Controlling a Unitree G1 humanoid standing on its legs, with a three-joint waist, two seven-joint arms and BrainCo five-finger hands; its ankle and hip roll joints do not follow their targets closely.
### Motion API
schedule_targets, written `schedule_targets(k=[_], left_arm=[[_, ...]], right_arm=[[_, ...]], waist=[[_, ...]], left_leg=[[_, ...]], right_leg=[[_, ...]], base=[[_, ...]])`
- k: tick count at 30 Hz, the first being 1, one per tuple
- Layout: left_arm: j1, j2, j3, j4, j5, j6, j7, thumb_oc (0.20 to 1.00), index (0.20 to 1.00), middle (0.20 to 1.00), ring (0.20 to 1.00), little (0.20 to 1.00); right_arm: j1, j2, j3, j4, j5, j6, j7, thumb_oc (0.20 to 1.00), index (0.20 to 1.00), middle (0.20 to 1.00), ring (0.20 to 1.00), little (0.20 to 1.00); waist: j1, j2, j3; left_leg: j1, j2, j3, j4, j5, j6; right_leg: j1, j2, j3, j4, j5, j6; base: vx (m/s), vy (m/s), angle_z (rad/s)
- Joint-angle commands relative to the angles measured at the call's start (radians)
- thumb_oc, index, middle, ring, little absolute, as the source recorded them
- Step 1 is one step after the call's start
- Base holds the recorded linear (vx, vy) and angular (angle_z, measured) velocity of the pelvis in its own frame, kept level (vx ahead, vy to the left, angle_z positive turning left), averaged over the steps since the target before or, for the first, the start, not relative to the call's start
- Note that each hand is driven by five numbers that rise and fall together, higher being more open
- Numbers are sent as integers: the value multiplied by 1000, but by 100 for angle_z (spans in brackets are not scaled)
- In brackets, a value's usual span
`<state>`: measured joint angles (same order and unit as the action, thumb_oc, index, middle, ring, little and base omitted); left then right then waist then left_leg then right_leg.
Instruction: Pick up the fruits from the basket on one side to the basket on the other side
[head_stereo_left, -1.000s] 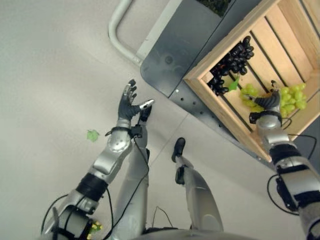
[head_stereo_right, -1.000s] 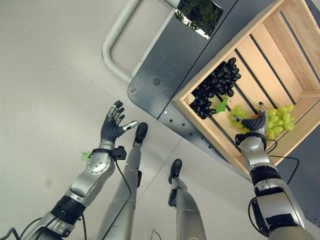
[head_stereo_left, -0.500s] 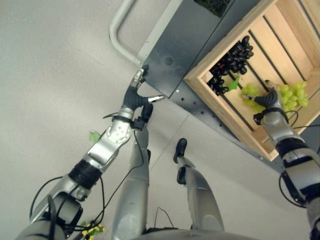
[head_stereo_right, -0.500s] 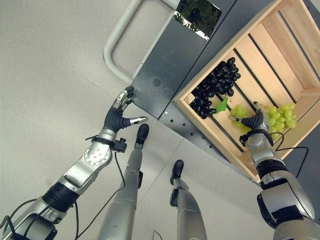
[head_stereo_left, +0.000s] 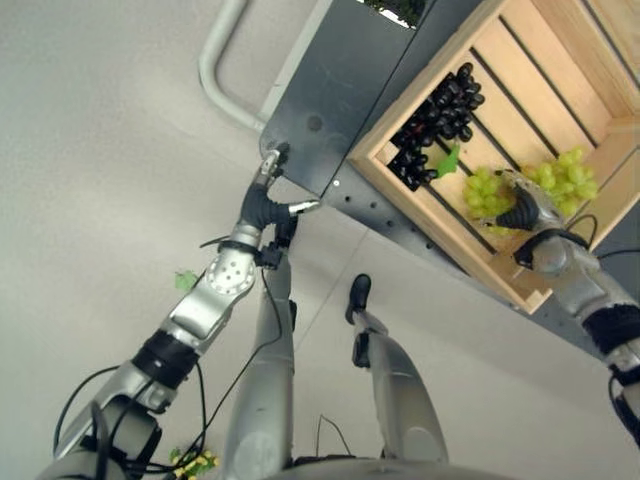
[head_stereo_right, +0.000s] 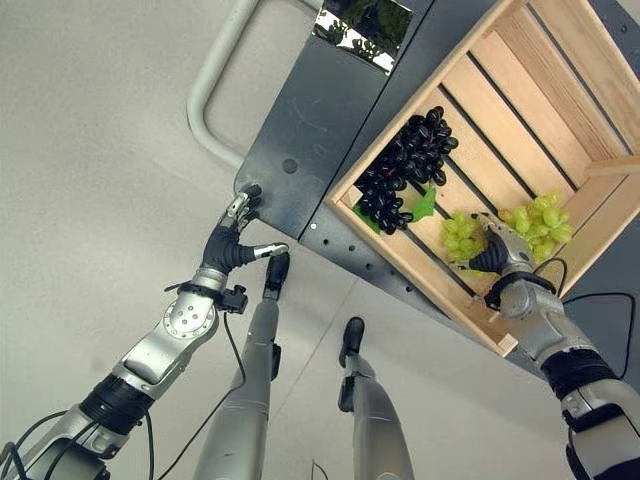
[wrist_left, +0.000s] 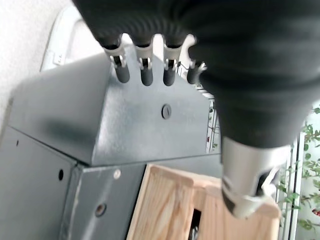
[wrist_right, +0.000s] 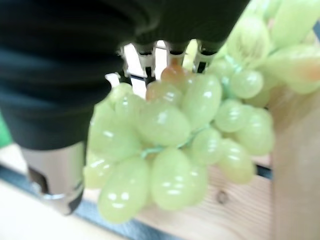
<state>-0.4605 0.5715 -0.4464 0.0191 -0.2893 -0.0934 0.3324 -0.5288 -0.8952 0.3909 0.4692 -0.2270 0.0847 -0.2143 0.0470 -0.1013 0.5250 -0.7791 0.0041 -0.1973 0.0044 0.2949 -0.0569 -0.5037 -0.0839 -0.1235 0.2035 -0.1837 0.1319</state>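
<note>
Fingers (wrist_right: 172, 47) round green grapes (wrist_right: 170, 150)

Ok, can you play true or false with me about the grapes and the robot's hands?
1. The right hand is on the green grapes inside the wooden crate. True; the right wrist view shows its fingers reaching over the bunch.
2. The dark grapes lie on the floor. False: they are in the crate, beside the green ones.
3. The left hand holds a bunch of grapes. False: it holds nothing, and its fingers reach to the corner of the grey metal platform.
4. The crate sits on the grey metal platform. True.
5. The crate is full to the top with fruit. False: most of its wooden slats are bare.
</note>
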Motion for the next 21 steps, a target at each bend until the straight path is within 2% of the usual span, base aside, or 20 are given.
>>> schedule_targets(k=[1, 5, 9, 15, 16, 19, 21], left_arm=[[-18, -37, 62, -29, 31, -14, -16, 1000, 1000, 1000, 1000, 1000], [-21, -43, 61, -26, 28, -5, -31, 1000, 1000, 1000, 1000, 1000], [-40, -46, 51, -29, 23, -10, -34, 1000, 1000, 1000, 1000, 1000], [-62, -75, 33, -26, 13, -19, -25, 1000, 1000, 1000, 1000, 1000], [-71, -94, 26, -21, 12, -19, -16, 1000, 1000, 1000, 1000, 1000], [-75, -107, 30, -17, 10, -20, -10, 1000, 1000, 1000, 1000, 1000], [-86, -127, 29, -11, 17, -20, 4, 1000, 1000, 1000, 1000, 1000]], right_arm=[[94, -120, -67, -76, -68, 25, 62, 1000, 1000, 1000, 1000, 1000], [132, -150, -97, -129, -100, 26, 97, 1000, 1000, 1000, 1000, 1000], [71, -136, -46, -40, -130, 38, 85, 1000, 1000, 1000, 1000, 1000], [-121, -35, 115, 191, -172, 66, 55, 1000, 1000, 1000, 1000, 1000], [-177, 21, 151, 270, -163, 70, 33, 1000, 1000, 1000, 1000, 1000], [-217, 69, 172, 314, -154, 75, 20, 1000, 1000, 1000, 1000, 1000], [-249, 140, 168, 372, -125, 72, -24, 1000, 1000, 1000, 1000, 1000]], waist=[[-32, -6, -5], [-31, -6, -5], [-22, 0, -5], [-6, 10, -5], [1, 14, -5], [3, 17, -5], [6, 20, -5]], left_leg=[[14, 57, 28, 70, -156, -69], [16, 57, 27, 70, -154, -68], [19, 57, 26, 71, -153, -68], [18, 56, 26, 71, -153, -66], [19, 55, 26, 71, -153, -65], [18, 55, 27, 68, -152, -65], [18, 55, 26, 67, -152, -65]], right_leg=[[-16, -70, 20, -140, 123, 50], [-12, -70, 21, -138, 121, 49], [-8, -70, 21, -140, 123, 47], [-9, -70, 23, -140, 127, 46], [-12, -70, 26, -140, 129, 45], [-15, -69, 28, -140, 127, 43], [-17, -67, 26, -139, 127, 42]], base=[[0, 0, 0], [-7, 2, -3], [0, 0, 0], [0, 0, 0], [0, 0, 0], [3, 4, -4], [3, 8, -9]])
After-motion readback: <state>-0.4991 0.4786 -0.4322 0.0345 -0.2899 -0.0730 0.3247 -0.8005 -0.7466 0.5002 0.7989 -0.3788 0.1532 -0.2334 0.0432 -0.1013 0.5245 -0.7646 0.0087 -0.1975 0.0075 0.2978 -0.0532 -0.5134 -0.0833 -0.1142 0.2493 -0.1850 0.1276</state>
